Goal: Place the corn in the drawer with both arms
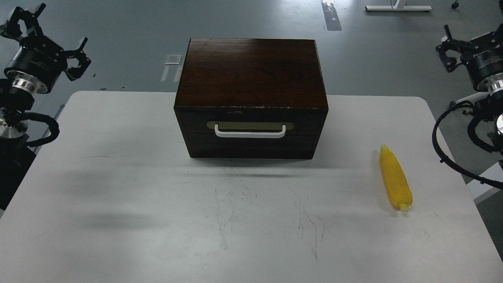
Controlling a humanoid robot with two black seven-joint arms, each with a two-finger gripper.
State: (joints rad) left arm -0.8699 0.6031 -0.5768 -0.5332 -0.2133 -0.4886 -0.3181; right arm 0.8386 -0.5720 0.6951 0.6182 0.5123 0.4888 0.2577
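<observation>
On the table (118, 196), corn (395, 179) lies beside seemingly closed drawer (250, 133).

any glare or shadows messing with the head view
Head view: sharp overall; a soft sheen on the box top, a thin shadow under its front, faint broad shadows on the table at left; the corn is evenly lit, the drawer front dark.

Corn (395, 179) lies right of the shut drawer (250, 133).

Left gripper (47, 33), right gripper (452, 49) raised, apart.
</observation>
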